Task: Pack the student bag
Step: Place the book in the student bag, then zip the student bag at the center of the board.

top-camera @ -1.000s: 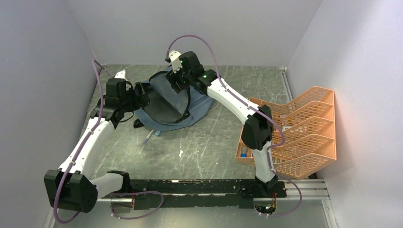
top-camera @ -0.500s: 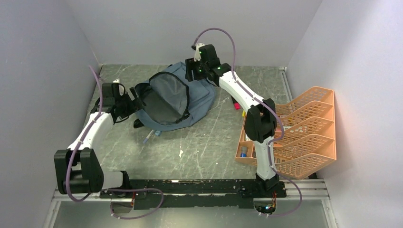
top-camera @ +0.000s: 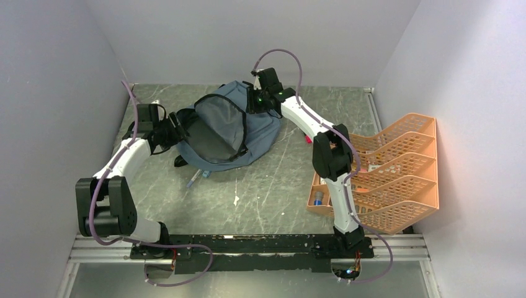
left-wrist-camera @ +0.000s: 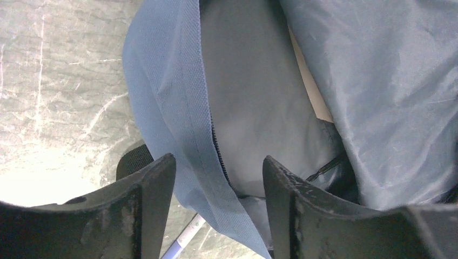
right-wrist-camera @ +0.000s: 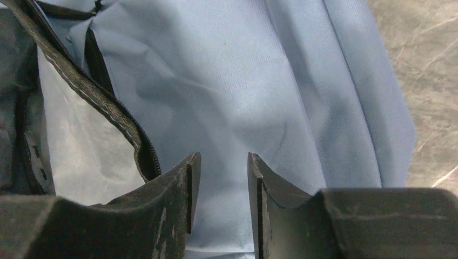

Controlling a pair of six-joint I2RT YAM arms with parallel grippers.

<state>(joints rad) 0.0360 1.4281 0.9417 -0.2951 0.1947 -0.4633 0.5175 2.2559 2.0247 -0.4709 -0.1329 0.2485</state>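
Grey table [top-camera: 267, 186], student bag [top-camera: 263, 133] below right hand [right-wrist-camera: 222, 160]

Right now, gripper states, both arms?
Left gripper: open, student bag rim between the jaws, not clamped.
Right gripper: open, narrow gap, nothing gripped.

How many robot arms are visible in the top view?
2. The left arm reaches the backpack's left edge; the right arm reaches its far side. None seems hidden.
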